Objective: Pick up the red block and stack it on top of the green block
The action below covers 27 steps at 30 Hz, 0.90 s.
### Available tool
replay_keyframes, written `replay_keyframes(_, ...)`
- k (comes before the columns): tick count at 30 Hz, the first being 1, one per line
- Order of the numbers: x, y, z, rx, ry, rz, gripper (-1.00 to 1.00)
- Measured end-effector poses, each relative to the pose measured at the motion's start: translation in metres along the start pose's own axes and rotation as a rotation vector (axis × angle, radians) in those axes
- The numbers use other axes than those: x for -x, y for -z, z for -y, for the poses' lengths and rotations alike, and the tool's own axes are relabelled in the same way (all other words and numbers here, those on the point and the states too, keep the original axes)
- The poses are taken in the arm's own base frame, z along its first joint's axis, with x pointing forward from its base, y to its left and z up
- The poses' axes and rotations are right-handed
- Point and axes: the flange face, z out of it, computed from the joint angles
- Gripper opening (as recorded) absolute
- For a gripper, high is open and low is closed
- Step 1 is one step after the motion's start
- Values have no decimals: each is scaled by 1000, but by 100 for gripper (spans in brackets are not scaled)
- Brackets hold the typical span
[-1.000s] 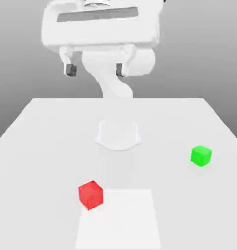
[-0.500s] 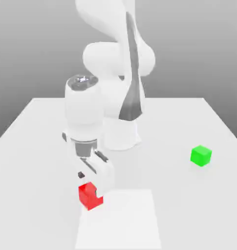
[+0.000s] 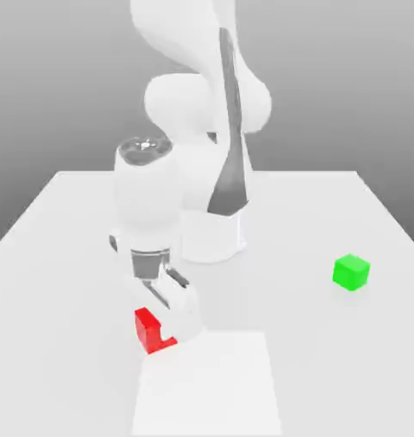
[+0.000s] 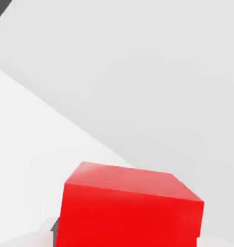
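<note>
White simulated arm (image 3: 197,102) bent over from the upper centre of the exterior view, wrist pointing down toward the lower left of centre. Claw (image 3: 163,329) down at the small bright red matte cube (image 3: 148,329), closed narrow on it, white finger body covering the cube's right portion in the exterior view so that just the left face and a sliver of the front lower edge show. Red cube held a little above the plain white tabletop (image 3: 65,256), just at the upper left corner of a brighter white square patch (image 3: 210,384) marked on the surface in the lower centre of the frame. Small bright green matte cube (image 3: 352,272) standing alone at the right of the exterior view, well apart from the red cube and from the claw, untouched. In the hand view, red cube (image 4: 130,207) large in the lower centre of the frame, top face and one lit side face visible, pale tabletop (image 4: 138,72) stretching behind it, a dark corner at the upper left.
</note>
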Motion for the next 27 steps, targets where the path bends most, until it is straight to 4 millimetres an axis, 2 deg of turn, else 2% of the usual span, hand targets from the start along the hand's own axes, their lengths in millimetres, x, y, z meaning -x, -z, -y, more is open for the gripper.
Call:
replay_keyframes(4,70,22,-5,-9,207,11,-100)
replay_keyframes(8,150,37,-29,-16,454,21,-100)
replay_keyframes(12,221,48,-74,-18,711,25,-100)
replay_keyframes(16,278,53,-134,-15,968,24,-100)
replay_keyframes(20,317,51,-204,-8,1223,16,-100)
replay_keyframes(23,333,46,-256,-2,1403,6,-100)
replay_keyframes(25,336,40,-268,-3,1445,2,-100)
replay_keyframes(27,337,34,-270,-6,1456,-1,-100)
